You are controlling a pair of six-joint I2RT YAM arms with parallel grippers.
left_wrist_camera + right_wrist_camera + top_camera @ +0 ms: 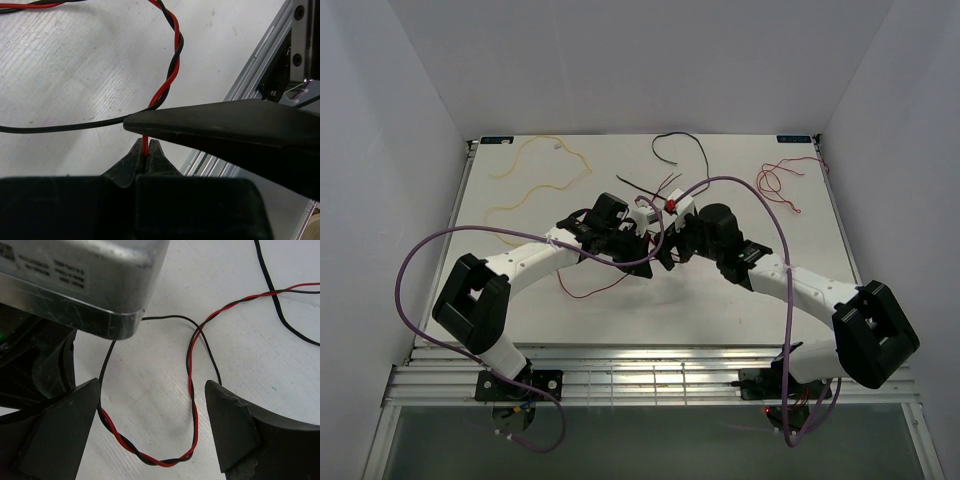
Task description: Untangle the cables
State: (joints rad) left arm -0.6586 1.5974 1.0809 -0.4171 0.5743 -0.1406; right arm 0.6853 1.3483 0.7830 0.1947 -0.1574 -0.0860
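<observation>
A red and black wire pair [170, 75] lies twisted together on the white table. My left gripper [145, 143] is shut on the red wire just below the twist, at the table's middle [645, 240]. My right gripper [150, 425] is open, its fingers [235, 430] standing on either side of a hanging loop of the twisted pair [192, 405] without touching it. It sits close against the left gripper [668, 250], and one of its fingers [225, 135] crosses the left wrist view. A yellow cable [545, 180] lies at the far left, a black cable [680, 150] at the far middle, a red cable [780, 180] at the far right.
A tail of the red and black pair [595, 290] trails toward the near left. The left arm's metal wrist box [85, 285] hangs close over the right gripper. Purple arm cables [420, 270] arc over both arms. An aluminium rail [260, 55] borders the table.
</observation>
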